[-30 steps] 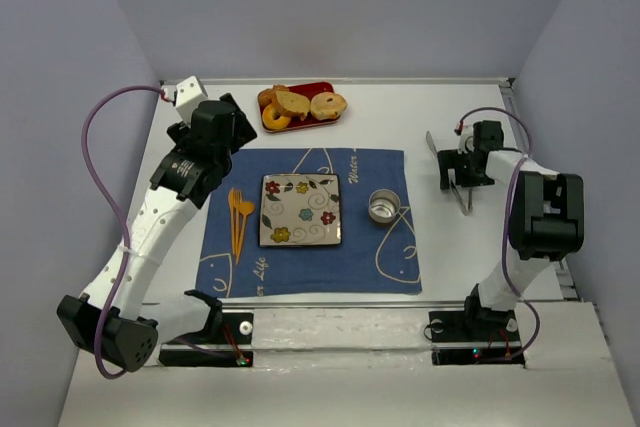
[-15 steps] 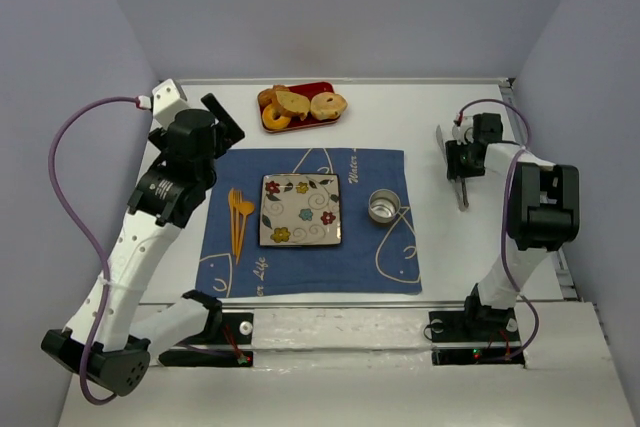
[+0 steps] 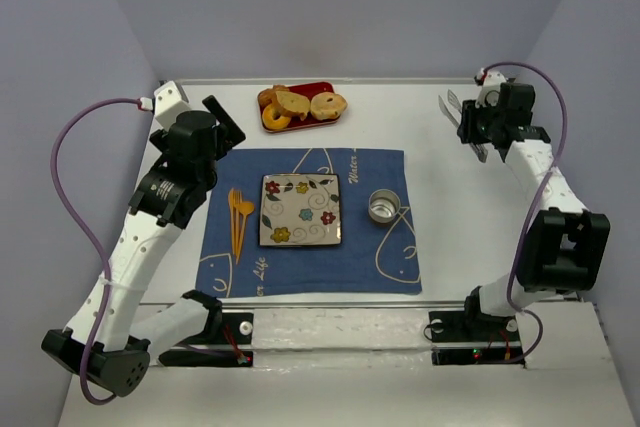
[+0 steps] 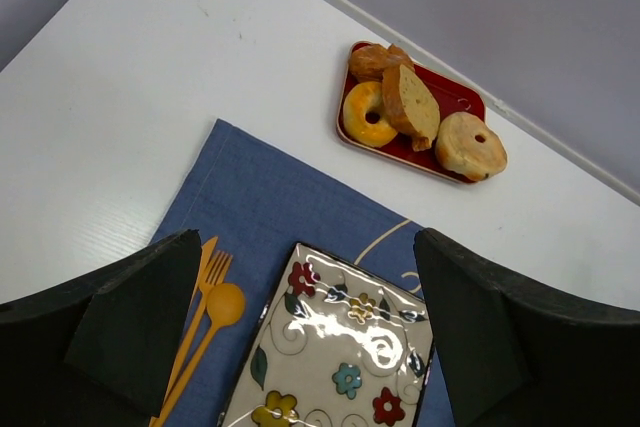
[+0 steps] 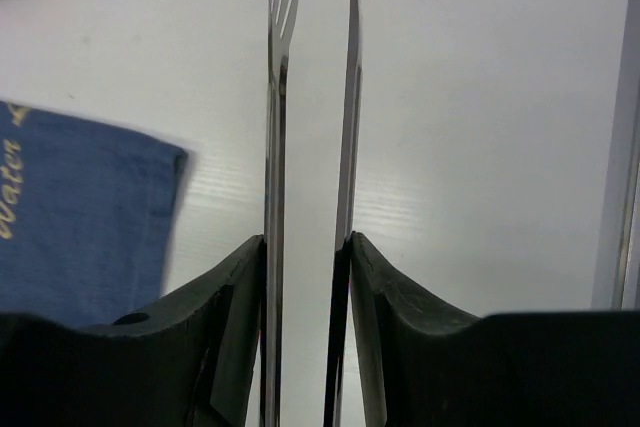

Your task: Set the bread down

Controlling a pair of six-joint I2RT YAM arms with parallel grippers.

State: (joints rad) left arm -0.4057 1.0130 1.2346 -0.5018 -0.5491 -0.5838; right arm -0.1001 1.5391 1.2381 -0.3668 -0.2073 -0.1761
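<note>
The bread [image 3: 328, 105] [image 4: 470, 146], a round pale bun with a small hole, lies at the right end of a red tray [image 3: 312, 90] [image 4: 458, 99] at the table's back. My right gripper [image 3: 478, 125] [image 5: 308, 247] is shut on metal tongs [image 3: 449, 106] [image 5: 278, 97]. It holds them off the table at the far right, well right of the tray. The tongs' two arms stand apart between the jaws. My left gripper [image 3: 218, 115] [image 4: 307, 247] hangs open and holds nothing, left of the tray and over the mat's far left part.
An orange ring doughnut [image 3: 275, 117] [image 4: 368, 114] and a toasted slice [image 3: 292, 103] [image 4: 410, 105] share the tray. A flowered square plate [image 3: 266, 212] [image 4: 300, 367] sits on a blue mat [image 3: 370, 257], with orange cutlery [image 3: 239, 217] [image 4: 205, 317] to its left and a metal cup [image 3: 384, 206] to its right.
My right gripper closed on the tongs, lifted them off the table and carried them toward the back. The left arm shifted slightly left, then stayed still.
</note>
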